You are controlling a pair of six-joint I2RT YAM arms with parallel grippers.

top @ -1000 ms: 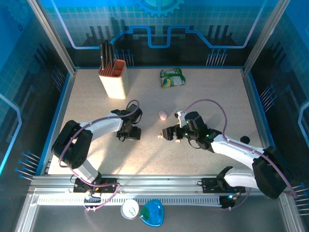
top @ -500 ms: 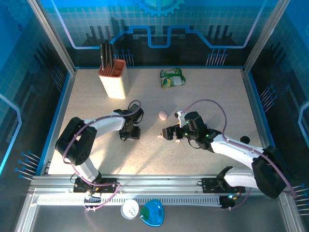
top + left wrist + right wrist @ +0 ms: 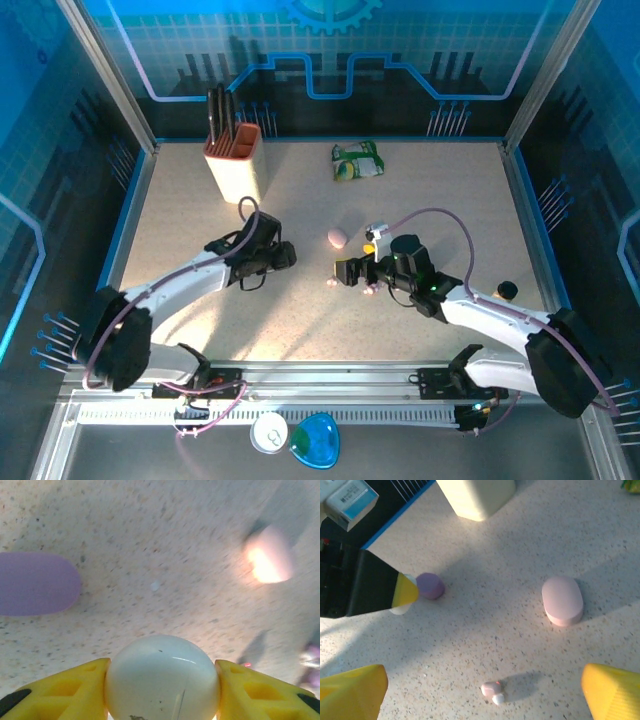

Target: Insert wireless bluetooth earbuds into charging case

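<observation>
Near table centre: a pink earbud [image 3: 492, 690] with a white tip lies loose on the speckled table [image 3: 430, 200]. It is at about 6 o'clock of the pink case [image 3: 562, 600] and apart from it.
Right gripper [image 3: 345, 273]: fingers spread wide with nothing between them. It hovers over the earbud, which sits between the two yellow pads in its wrist view.
Left gripper [image 3: 282, 256]: at roughly 9 o'clock of the pink case. It is clamped on a white piece [image 3: 161, 677], glossy and domed, with pads pressed on both flanks. Case or bud, cannot tell.
Lilac piece [image 3: 430, 585]: on the table near the left fingertips, at their 10 o'clock in the left wrist view. Not touched.
Handling, earbud: judged very light, hard, smooth and rounded. It would likely squirt from flat pads or skid on the table if pinched off-centre. Easy to flick away.
Where to hold: across the widest part of the pink body, pads on opposite flanks, leaving the white tip free to lead into its socket.
Case: the lid looks shut and probably needs opening before any bud goes in.
Clutter: knife block [image 3: 235, 165] at 10 o'clock of the table and green packet [image 3: 357, 160] at 12. Both are well apart from the work.
</observation>
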